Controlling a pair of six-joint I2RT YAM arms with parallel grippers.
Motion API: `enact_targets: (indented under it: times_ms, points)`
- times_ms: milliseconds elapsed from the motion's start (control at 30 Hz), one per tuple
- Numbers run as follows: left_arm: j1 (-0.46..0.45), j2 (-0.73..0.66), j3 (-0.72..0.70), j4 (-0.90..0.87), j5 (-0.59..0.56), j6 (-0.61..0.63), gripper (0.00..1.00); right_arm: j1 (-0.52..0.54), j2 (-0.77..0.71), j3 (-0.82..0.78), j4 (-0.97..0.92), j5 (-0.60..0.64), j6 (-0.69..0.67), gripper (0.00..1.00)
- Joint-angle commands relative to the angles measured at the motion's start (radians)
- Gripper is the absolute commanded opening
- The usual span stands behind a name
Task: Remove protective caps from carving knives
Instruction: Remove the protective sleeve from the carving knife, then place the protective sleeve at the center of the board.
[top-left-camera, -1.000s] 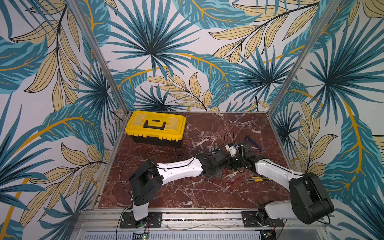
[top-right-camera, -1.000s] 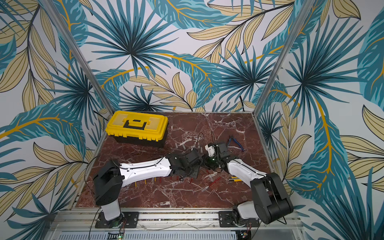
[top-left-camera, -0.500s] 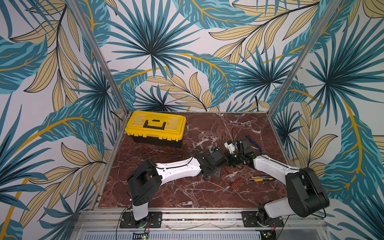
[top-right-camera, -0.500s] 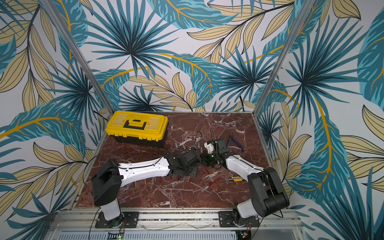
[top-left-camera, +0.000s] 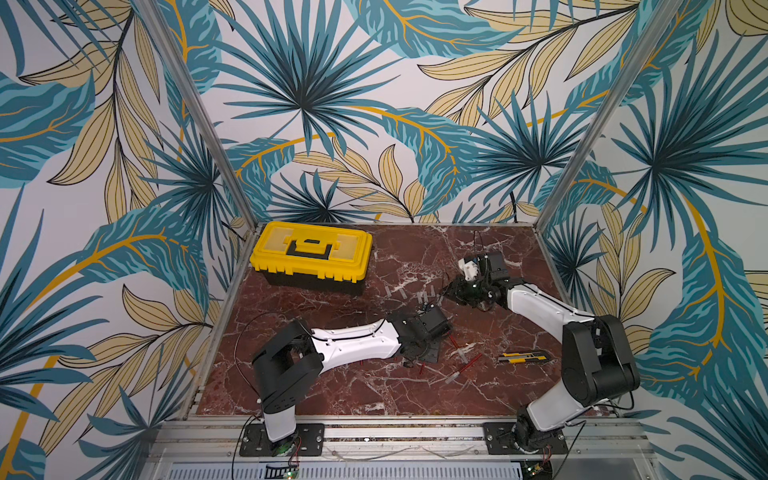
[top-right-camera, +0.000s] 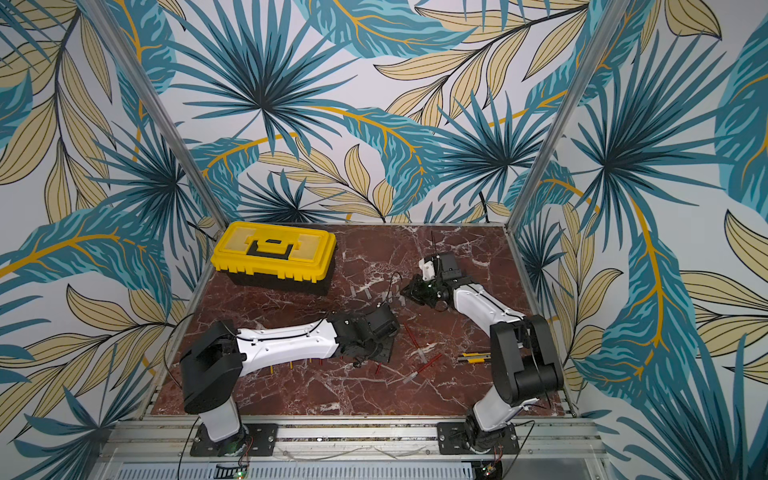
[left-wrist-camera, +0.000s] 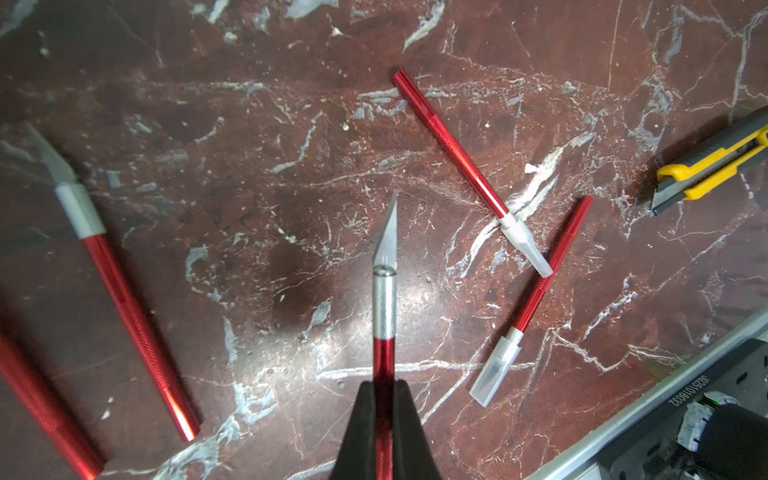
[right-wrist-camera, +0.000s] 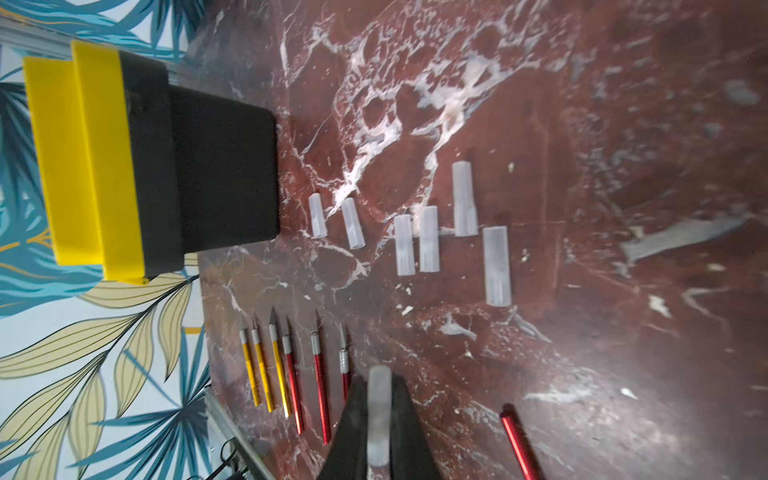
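Left pincer (left-wrist-camera: 384, 385) tight around red knife (left-wrist-camera: 384, 307), right pincer (right-wrist-camera: 379, 383) around cap (right-wrist-camera: 379, 432).

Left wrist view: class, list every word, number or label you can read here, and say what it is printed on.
One white code of letters and digits, upside down, on the black plate beside the rail: too blurred to read with certainty.
Knives, caps, utility knife: no text visible.
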Motion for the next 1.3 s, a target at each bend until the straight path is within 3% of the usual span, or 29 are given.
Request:
enact_targets:
  times_ms: [0,167,333,667,1033,1267]
  points:
    - [0.029,-0.05,-0.044,0.013,-0.038,-0.037,0.0,-0.003,0.016,0.037,-0.149,0.183,-0.093,0.0]
    - [0.082,-0.076,-0.081,0.038,-0.04,-0.066,0.0,0.006,0.062,0.077,-0.213,0.327,-0.139,0.0]
    - [0.111,-0.067,-0.088,0.056,-0.032,-0.075,0.0,0.026,0.138,0.111,-0.23,0.384,-0.153,0.0]
    - [0.144,-0.009,-0.082,0.073,0.007,-0.069,0.0,0.04,0.255,0.185,-0.226,0.379,-0.146,0.02]
    - [0.172,0.025,-0.087,0.095,0.04,-0.065,0.0,0.054,0.326,0.247,-0.236,0.346,-0.141,0.2]
    - [0.176,0.04,-0.085,0.095,0.046,-0.065,0.01,0.059,0.333,0.245,-0.229,0.332,-0.136,0.25]
